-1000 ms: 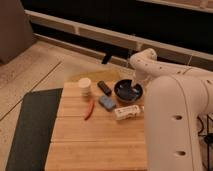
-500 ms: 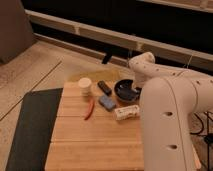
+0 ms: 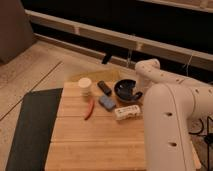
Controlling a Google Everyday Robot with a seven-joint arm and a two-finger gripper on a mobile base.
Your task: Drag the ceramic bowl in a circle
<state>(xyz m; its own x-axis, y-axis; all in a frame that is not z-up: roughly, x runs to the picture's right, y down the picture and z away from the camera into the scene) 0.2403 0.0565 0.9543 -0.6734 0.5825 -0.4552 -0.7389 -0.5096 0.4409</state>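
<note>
The ceramic bowl [image 3: 125,90], dark and glossy, sits on the wooden table [image 3: 95,140] at its back right. My gripper [image 3: 136,94] is at the bowl's right rim, reaching down from the white arm [image 3: 165,120] that curves over the table's right side. The arm hides the bowl's right edge.
A small cream jar [image 3: 85,86] stands at the back left. A dark oblong block [image 3: 104,87], a blue block [image 3: 106,102], a red chilli [image 3: 89,108] and a white packet [image 3: 127,112] lie close to the bowl. A dark mat [image 3: 32,125] lies left of the table.
The bowl has stayed in place with the gripper at its rim. The arm's bulk has swung left and covers more of the table's right side.
</note>
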